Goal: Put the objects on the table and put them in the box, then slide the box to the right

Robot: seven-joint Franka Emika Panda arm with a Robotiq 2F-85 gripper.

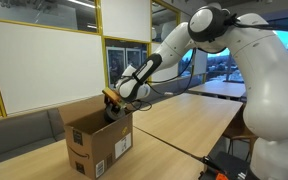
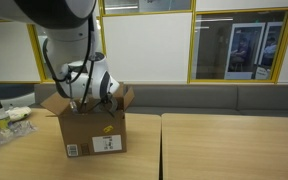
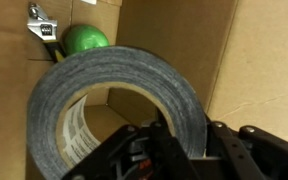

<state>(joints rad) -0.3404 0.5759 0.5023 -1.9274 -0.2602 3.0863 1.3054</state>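
A robot arm (image 1: pixel 174 50) is reaching down into the open top of a cardboard box (image 1: pixel 96 145) standing on a long wooden table (image 1: pixel 189 120). In both exterior views its gripper (image 1: pixel 112 100) is dipping just inside the box's raised flaps.

In the wrist view the gripper (image 3: pixel 189 150) is pinching the wall of a black tape roll (image 3: pixel 104 80), with its jaws held partly open by it. It is holding the roll on edge between the box's cardboard walls. Whether the roll is touching the box floor cannot be told.

A green ball (image 3: pixel 86 38) is lying in the far corner of the box, behind the roll. Just beside it, against the box wall, is an adjustable wrench with a black-and-yellow handle.

The task appears to be nearing the end of its packing stage. The ball is resting in the box, and the roll is inside the box but is not yet released. No other loose ball or roll is showing on the table near the box.

Three steps seem to be left: letting go of the roll, lifting the gripper clear of the flaps, and pushing the box to the right along the table. In an exterior view the box (image 2: pixel 94 130) is sitting squarely on the tabletop with its barcode label facing the camera. Bare wood is stretching away on one side of the box, which looks like room for that slide. Nothing in the pictures is showing that the slide is under way.
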